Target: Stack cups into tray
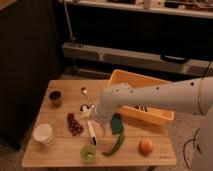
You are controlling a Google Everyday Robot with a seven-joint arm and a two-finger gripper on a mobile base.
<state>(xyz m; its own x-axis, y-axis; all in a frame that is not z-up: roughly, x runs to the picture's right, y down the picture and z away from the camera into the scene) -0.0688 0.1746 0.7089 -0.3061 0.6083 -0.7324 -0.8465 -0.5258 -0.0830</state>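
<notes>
Three cups stand on the wooden table [60, 155]: a dark brown cup [56, 97] at the back left, a wider white cup [43, 133] at the front left, and a translucent light green cup [88, 152] at the front middle. The orange-yellow tray [131, 77] sits at the back right with dark things inside. My white arm reaches in from the right across the tray's front. My gripper [89, 112] hangs over the middle of the table, between the metal spoon [85, 92] and the green cup, and touches no cup.
Dark red grapes [75, 124] lie left of the gripper. A white utensil [93, 133] lies below it. A teal object [117, 123], a green pepper [115, 145] and an orange fruit [146, 146] lie front right. Dark shelving stands behind the table.
</notes>
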